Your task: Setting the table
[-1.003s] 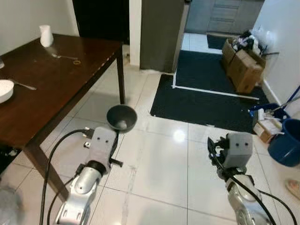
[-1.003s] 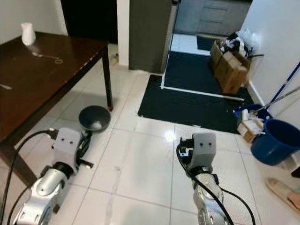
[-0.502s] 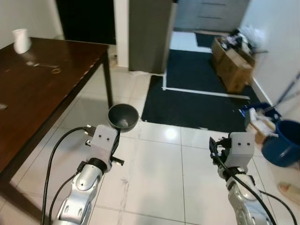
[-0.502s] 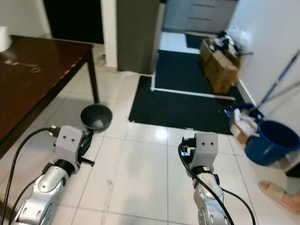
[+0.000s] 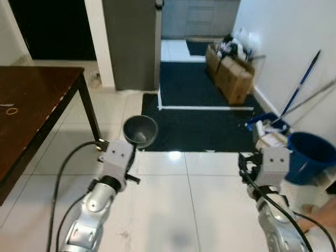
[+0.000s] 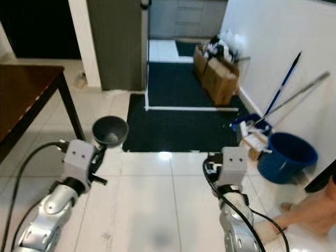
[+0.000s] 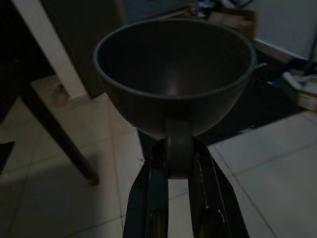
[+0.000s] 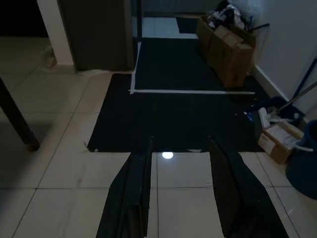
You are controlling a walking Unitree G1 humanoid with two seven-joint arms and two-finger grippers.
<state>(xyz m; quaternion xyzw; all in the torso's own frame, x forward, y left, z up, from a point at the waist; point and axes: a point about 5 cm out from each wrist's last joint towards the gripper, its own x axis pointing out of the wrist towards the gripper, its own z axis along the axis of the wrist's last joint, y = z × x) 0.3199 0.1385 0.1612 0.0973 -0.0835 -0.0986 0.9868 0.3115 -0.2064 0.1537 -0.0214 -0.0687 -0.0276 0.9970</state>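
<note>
Left gripper [image 7: 171, 163] clamps grey bowl [image 7: 174, 74]; no legible writing.

Open tiled floor [image 5: 178, 210] ahead, table [image 5: 31, 110] at left, blue bucket [image 5: 310, 163] at right.

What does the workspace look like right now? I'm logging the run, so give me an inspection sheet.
Surface: dark wooden table at the robot's left; a small ring-shaped object lies on it.
Job's things: grey bowl, upright, held out over the white tiled floor, off the table.
Clutter: cardboard boxes, blue bucket, mop handles along the right wall.
Grippers: left gripper shut on the bowl below its rim; right gripper open, holding nothing.
Cables: black cable looping along the left arm.
Surroundings: black mat ahead; a person's foot at far right.
</note>
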